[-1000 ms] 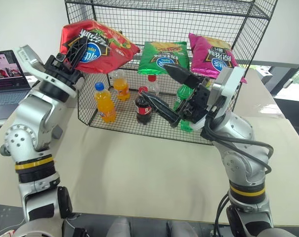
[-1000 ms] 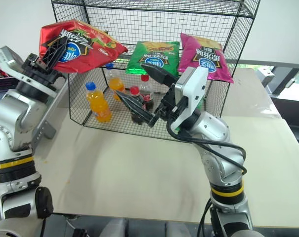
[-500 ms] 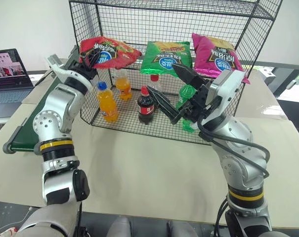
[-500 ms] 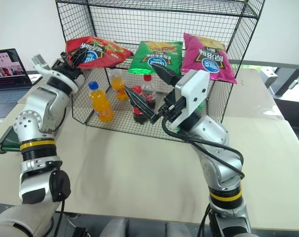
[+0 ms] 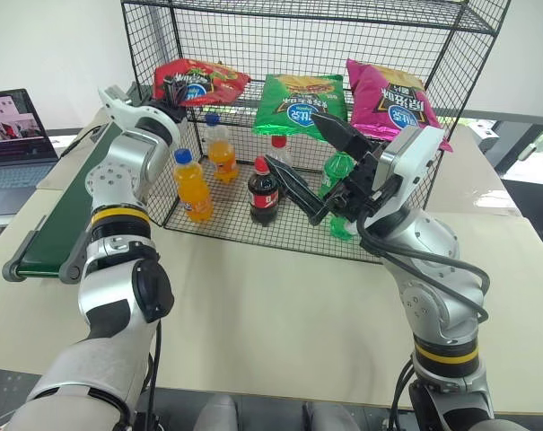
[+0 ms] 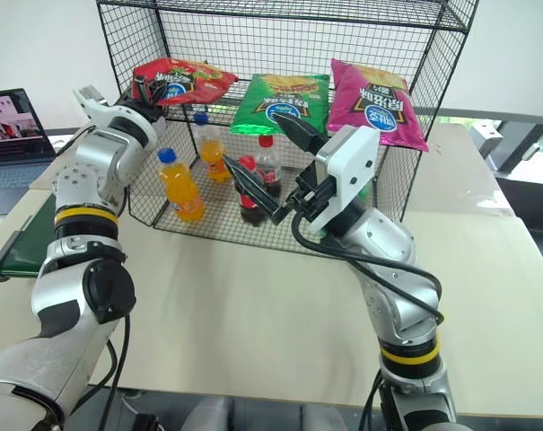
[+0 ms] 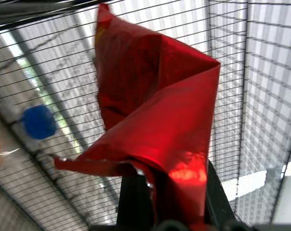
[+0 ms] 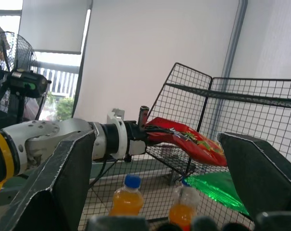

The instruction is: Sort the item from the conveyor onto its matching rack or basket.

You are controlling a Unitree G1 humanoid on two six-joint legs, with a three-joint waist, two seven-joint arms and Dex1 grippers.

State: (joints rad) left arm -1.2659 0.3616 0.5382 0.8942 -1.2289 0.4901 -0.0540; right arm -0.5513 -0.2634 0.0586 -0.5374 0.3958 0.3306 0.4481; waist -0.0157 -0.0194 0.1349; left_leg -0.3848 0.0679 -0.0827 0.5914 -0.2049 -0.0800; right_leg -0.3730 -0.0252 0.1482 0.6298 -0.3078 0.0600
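- Clamped tight on the near edge of the red chip bag [image 5: 202, 81]: the two black fingers [image 7: 133, 195] of the left gripper [image 5: 170, 91], foil bunched between them.
- Held out over the left end of the flat wire shelf tier [image 5: 253, 121] of the black mesh shelving unit, left of a green bag [image 5: 298, 101] and a magenta bag [image 5: 388, 101] lying on the same tier; whether resting on the wire or just above it, unclear.
- Spread wide and gripping nothing: the fingers of the right gripper [image 5: 318, 169], raised in front of the lower basket section [image 5: 253, 229], near its right half.
- Standing in that basket: two orange drink bottles [image 5: 191, 186], a cola bottle [image 5: 262, 192], a clear bottle with a red cap and a green bottle partly hidden behind the right gripper.
- Running along the table's left side, beside the left arm: the dark green conveyor [image 5: 60, 220], belt bare.
- Open on a desk at far left: a laptop [image 5: 11, 135].
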